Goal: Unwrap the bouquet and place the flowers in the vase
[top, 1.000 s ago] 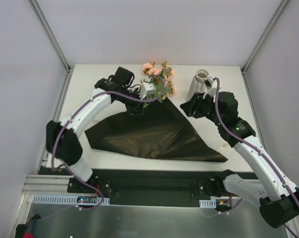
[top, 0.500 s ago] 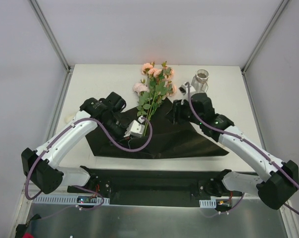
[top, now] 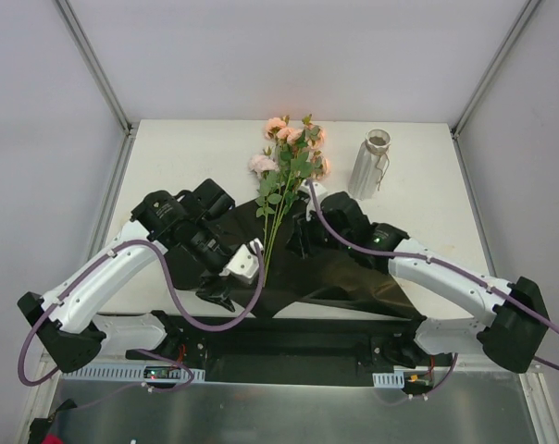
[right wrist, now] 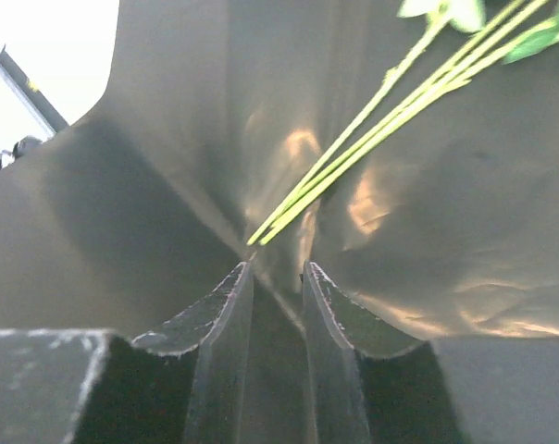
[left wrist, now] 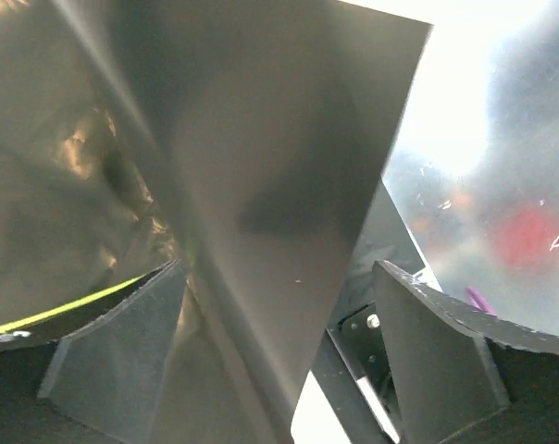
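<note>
The flowers (top: 289, 157), peach-pink roses on thin green stems, lie at the table's back centre. Their stems (right wrist: 354, 148) run forward onto the opened glossy black wrapping sheet (top: 349, 273). The pale ribbed vase (top: 367, 166) stands upright at the back right, apart from both arms. My right gripper (top: 294, 242) is well above the sheet. Its fingers (right wrist: 219, 314) stand a narrow gap apart, just short of the stem ends (right wrist: 261, 236). My left gripper (left wrist: 279, 361) is at the sheet's front left corner (top: 217, 289), jaws wide apart, with the sheet's edge (left wrist: 354, 277) loose between them.
White walls and metal posts (top: 94, 69) enclose the white table (top: 196, 157). A black rail (top: 289, 328) runs along the table's near edge, right below the sheet's front corner. The arm bases sit at the bottom left and right.
The left arm swung from beside the roses to the front left, dragging the sheet, and its jaws have opened. The right arm moved from the vase to the stem ends, its jaws narrowing.
</note>
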{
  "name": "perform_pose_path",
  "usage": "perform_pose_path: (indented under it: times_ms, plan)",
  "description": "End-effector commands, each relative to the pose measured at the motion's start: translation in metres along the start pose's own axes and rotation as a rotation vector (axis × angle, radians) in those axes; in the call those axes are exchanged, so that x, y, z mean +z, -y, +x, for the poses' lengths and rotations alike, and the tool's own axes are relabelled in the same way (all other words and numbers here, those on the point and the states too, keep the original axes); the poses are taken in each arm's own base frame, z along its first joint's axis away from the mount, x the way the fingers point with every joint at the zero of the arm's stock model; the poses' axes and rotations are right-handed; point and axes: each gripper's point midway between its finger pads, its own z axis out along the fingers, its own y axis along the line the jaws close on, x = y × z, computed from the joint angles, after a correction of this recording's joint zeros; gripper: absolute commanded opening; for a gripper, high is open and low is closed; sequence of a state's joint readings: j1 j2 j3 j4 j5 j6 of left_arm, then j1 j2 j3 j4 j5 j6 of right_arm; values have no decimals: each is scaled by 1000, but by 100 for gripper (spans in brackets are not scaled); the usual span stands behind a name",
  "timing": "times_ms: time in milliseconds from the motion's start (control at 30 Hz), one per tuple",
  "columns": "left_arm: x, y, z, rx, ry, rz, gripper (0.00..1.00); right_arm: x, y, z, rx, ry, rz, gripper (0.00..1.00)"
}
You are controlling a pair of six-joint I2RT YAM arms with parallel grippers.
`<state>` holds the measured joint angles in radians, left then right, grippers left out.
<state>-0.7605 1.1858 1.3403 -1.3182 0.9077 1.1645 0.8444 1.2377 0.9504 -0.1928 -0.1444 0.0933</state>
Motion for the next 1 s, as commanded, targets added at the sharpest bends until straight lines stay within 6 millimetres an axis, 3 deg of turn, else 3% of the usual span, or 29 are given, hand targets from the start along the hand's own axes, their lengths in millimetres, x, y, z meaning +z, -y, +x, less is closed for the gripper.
perform_pose_path:
  times_ms: [0, 167, 300, 500, 567, 600, 633, 700, 800, 833, 867, 900, 933, 967]
  plan:
    - [-13, 41, -11, -101, 8, 84, 99, 4, -40, 43, -68, -115, -41, 30]
    - [-36, 24, -29, -63, -32, -41, 99, -14, -62, 74, -112, -157, -54, 29]
    - [-64, -12, -49, -14, -33, -254, 99, -35, -78, 97, -161, -201, -104, 29]
    - [-86, -70, -36, -183, -90, -564, 99, -51, -80, 122, -165, -256, -119, 33]
    - [-89, -80, -29, -242, -105, -620, 99, -55, -65, 112, -191, -220, -39, 45]
    - [-90, -87, -14, -287, -155, -664, 99, -56, -58, 102, -206, -192, 4, 49]
    - [-90, -93, -9, -323, -155, -694, 99, -59, -47, 83, -229, -147, 73, 59]
    - [-85, -99, 12, -386, -198, -714, 99, -58, -28, 54, -187, -87, 155, 66]
    - [-79, -104, 25, -473, -142, -689, 99, -51, -2, 5, -107, -10, 258, 68]
    - [-84, -109, 30, -521, -110, -708, 99, -39, 6, -1, -97, -33, 293, 68]
    - [-87, -113, 34, -554, -88, -712, 99, -38, 12, -27, -83, 7, 316, 68]
    - [-86, -118, 40, -597, -76, -701, 99, -32, 13, -37, -84, 13, 321, 67]
    - [-87, -122, 41, -631, -44, -693, 99, -12, 20, -40, -85, -16, 341, 66]
    - [-97, -133, 54, -690, -31, -723, 99, -8, 23, -65, -73, 22, 345, 65]
